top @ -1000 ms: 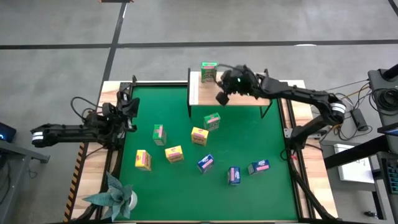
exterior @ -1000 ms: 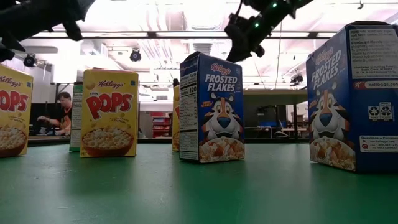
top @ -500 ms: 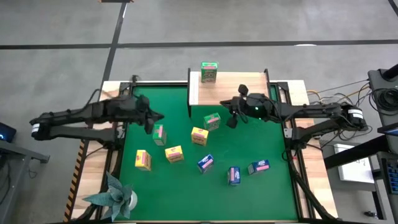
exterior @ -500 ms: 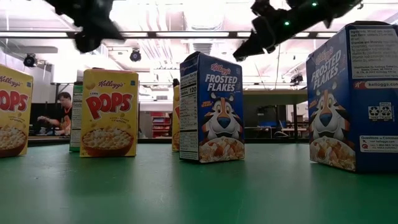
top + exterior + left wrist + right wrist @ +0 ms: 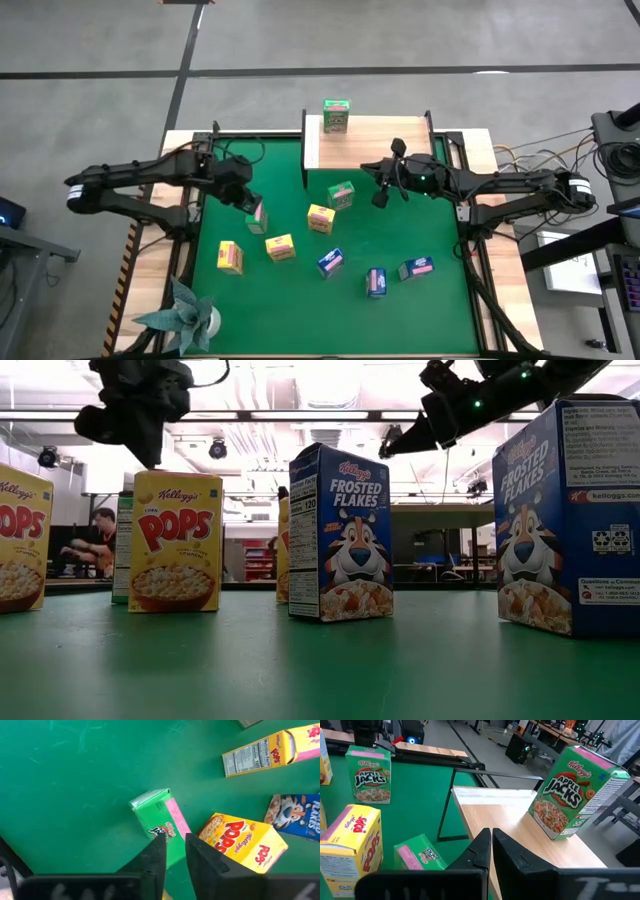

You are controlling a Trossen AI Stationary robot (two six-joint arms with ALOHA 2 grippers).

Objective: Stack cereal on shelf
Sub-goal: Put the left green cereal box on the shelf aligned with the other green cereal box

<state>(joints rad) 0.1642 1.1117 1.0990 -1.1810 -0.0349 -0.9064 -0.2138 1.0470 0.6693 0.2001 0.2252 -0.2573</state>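
Note:
One green cereal box (image 5: 336,115) stands upright on the wooden shelf (image 5: 385,140) at the far side, also seen in the right wrist view (image 5: 572,795). Several more boxes, green (image 5: 256,215), yellow (image 5: 321,217) and blue (image 5: 376,282), rest on the green mat. My left gripper (image 5: 247,203) points down just above the left green box (image 5: 162,822), fingers slightly apart (image 5: 175,845), touching nothing. My right gripper (image 5: 379,197) is shut (image 5: 491,837) and hangs over the mat in front of the shelf, beside another green box (image 5: 341,194).
A teal paper plant (image 5: 185,315) stands at the near left corner. The shelf's thin black legs (image 5: 430,170) stand on the mat (image 5: 440,310). In the low view a person (image 5: 95,545) sits in the room behind the table.
My left gripper has swung from the table's left edge toward the middle and tipped from level to pointing down over the left green box. My right gripper has drawn back from above the shelf toward the near side and sunk over the mat. The boxes have stayed put.

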